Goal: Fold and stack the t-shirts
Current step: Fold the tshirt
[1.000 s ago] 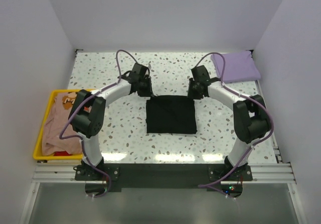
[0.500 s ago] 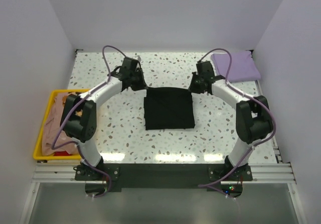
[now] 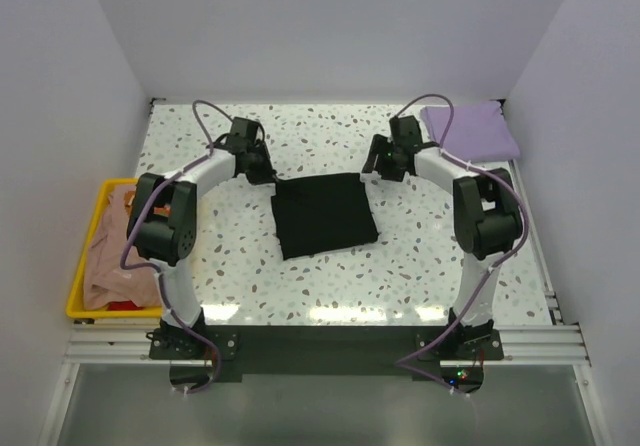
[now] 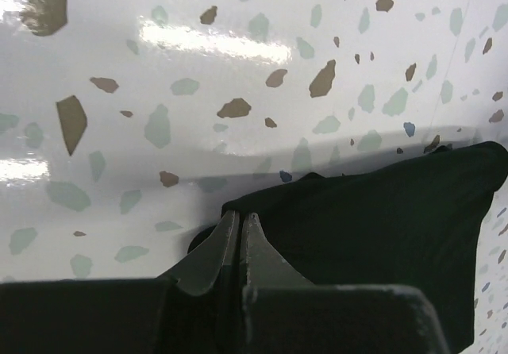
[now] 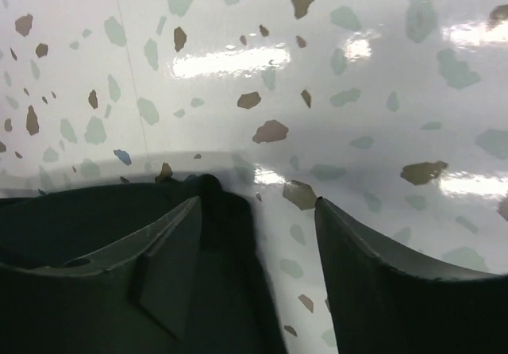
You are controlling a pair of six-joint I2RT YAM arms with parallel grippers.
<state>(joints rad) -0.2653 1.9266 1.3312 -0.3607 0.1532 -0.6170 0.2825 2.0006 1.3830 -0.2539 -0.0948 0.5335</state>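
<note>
The black shirt lies folded in the middle of the counter. The left hand is pinched tight on its far left corner. The right hand is released, spread wide at the far right corner. The purple shirt sits far right.

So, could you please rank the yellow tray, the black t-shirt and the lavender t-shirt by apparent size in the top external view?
1. yellow tray, though partly hidden by the left arm
2. black t-shirt
3. lavender t-shirt
</note>
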